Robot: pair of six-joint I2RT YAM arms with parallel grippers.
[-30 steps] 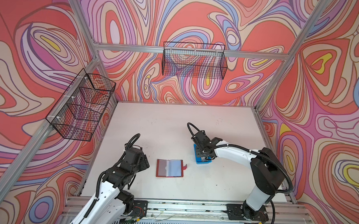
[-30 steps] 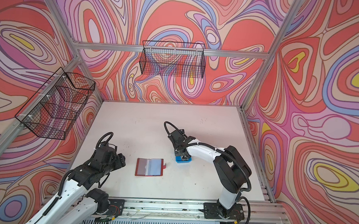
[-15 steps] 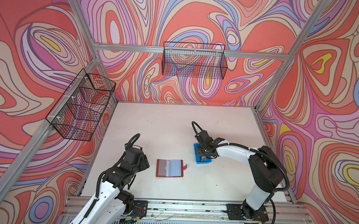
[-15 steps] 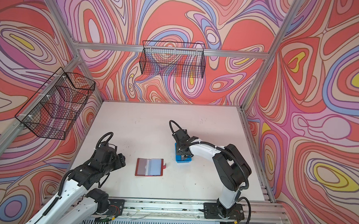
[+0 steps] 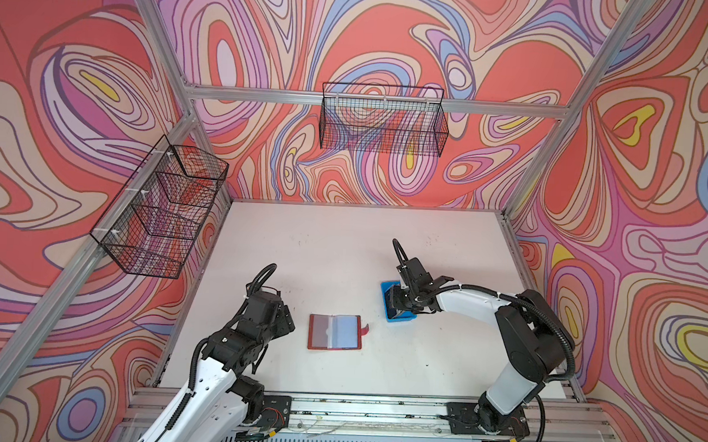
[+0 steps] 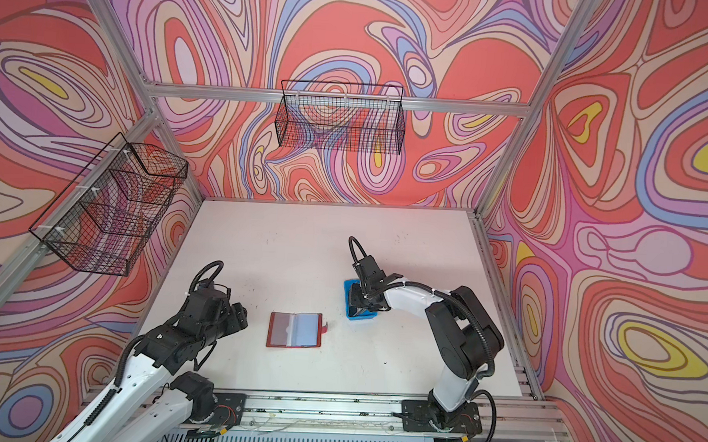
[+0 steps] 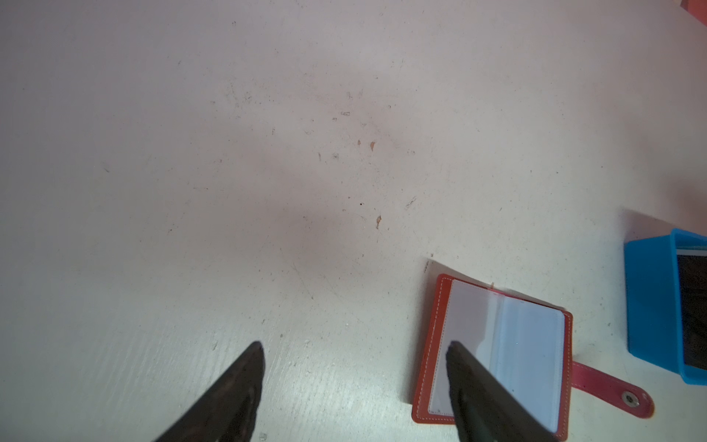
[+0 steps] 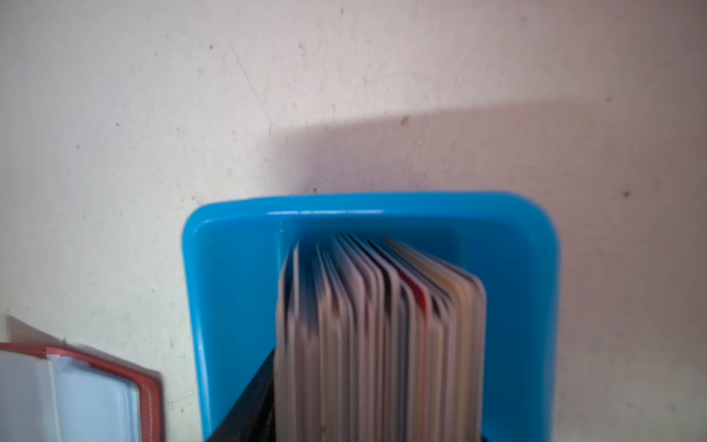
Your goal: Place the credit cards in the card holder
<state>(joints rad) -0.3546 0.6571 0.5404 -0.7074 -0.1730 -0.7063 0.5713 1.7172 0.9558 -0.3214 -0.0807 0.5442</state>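
right gripper (image 5: pixel 398 303): lowered over the blue tray (image 5: pixel 401 317), right of table centre in both top views. jaws straddle the card stack. only one black finger (image 8: pixel 248 402) shows in the right wrist view, lying along the stack's side; its partner is hidden. clamped on the stack or merely flanking it: cannot tell.
credit cards (image 8: pixel 378 325): inside the blue tray, standing on edge as one thick stack, seen edge-on and slightly fanned at the far end. edges mostly pale, one red, a few tan. blurred in the right wrist view.
blue tray: sits on the table (image 5: pixel 342 246), near the card holder on its tab side, with a strip of bare table between them.
card holder (image 5: pixel 335 332): lies open and flat near the front middle of the table, red-brown cover down, greyish clear sleeves facing up. snap tab (image 7: pixel 612 386) points toward the tray.
left gripper (image 7: pixel 355 354): released, fingers spread wide, empty. held over bare table just beside the holder's edge away from the tray. in the left wrist view one fingertip (image 7: pixel 455 352) overlaps the holder's nearer page; contact cannot be told.
back-wall basket (image 5: pixel 384 124): black wire, hung high, well apart from the work.
left-wall basket (image 5: pixel 161 212): black wire, compartmented, also well apart.
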